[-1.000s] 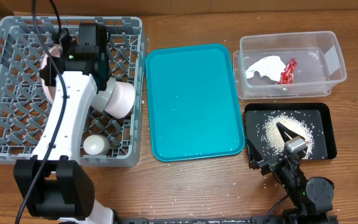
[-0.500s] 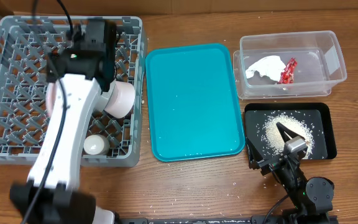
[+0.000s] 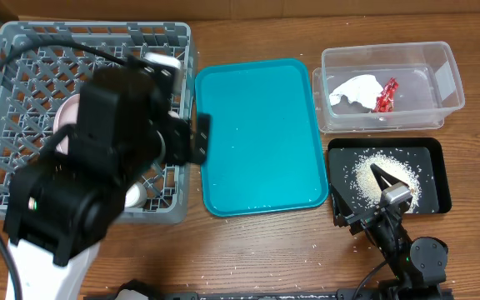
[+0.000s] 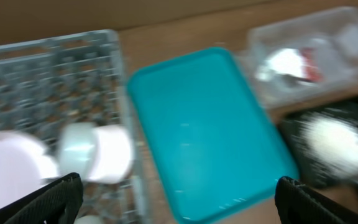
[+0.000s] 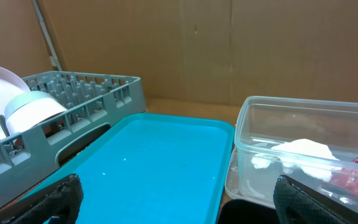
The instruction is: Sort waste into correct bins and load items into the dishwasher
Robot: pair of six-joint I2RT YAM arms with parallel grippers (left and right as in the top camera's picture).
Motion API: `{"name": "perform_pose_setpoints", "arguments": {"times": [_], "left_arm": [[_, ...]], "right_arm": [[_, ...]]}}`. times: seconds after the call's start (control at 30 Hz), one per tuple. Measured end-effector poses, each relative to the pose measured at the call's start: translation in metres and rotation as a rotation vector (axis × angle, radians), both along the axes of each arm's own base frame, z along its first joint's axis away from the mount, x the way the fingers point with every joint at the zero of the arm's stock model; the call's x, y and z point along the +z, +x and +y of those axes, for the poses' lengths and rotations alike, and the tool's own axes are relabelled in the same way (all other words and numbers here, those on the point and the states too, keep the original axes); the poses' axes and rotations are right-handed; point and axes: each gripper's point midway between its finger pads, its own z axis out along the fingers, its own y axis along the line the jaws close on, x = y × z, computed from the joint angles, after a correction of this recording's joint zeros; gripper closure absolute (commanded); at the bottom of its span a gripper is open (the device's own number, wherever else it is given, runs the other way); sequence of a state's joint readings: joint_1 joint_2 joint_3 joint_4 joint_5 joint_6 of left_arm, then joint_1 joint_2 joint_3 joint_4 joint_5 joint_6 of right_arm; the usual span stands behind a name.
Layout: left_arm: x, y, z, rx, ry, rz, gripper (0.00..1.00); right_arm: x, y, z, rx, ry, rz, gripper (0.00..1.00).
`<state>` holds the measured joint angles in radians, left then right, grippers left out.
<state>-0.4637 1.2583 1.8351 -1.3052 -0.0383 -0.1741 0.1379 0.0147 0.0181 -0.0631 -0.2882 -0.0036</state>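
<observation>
The grey dishwasher rack (image 3: 15,50) stands at the left. A white plate (image 4: 5,168) and a small white bowl (image 4: 98,152) lie in it, and a small white dish (image 3: 132,196) shows partly. My left arm (image 3: 115,158) hangs high above the rack and hides its middle. The left gripper (image 4: 182,202) is open and holds nothing. The clear tub (image 3: 448,75) holds the white napkin (image 3: 352,87) and the red wrapper (image 3: 385,96). Rice (image 3: 386,175) is piled in the black tray (image 3: 436,150). My right gripper (image 3: 358,193) stands open and empty at that tray's near left corner.
A teal tray (image 3: 261,133) lies between the rack and the two bins. A few loose rice grains (image 3: 238,268) dot the wooden table near its front edge. A cardboard wall stands behind the table in the right wrist view.
My left gripper has opened over the rack. The left arm has risen towards the camera and swung right and forward. The right arm has not moved.
</observation>
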Motion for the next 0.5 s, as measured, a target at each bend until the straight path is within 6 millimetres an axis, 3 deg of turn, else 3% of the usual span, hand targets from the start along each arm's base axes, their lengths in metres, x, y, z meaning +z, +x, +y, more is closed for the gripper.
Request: {"name": "perform_pose_setpoints", "arguments": {"times": [0.1,0.23,0.37,0.5], "left_arm": [[0.000,-0.019,-0.022,-0.100,-0.040,0.029,0.00],[-0.008,-0.029,-0.024,-0.124,-0.029,0.076,0.00],[-0.006,-0.024,-0.018,-0.092,-0.008,0.051,0.00],[0.012,-0.002,-0.014,-0.045,-0.009,-0.073,0.00]], "right_arm": [[0.000,0.000,0.000,0.000,0.000,0.000,0.00],[0.000,0.000,0.000,0.000,0.000,0.000,0.00],[0.000,0.000,0.000,0.000,0.000,0.000,0.00],[0.000,0.000,0.000,0.000,0.000,0.001,0.00]]}}
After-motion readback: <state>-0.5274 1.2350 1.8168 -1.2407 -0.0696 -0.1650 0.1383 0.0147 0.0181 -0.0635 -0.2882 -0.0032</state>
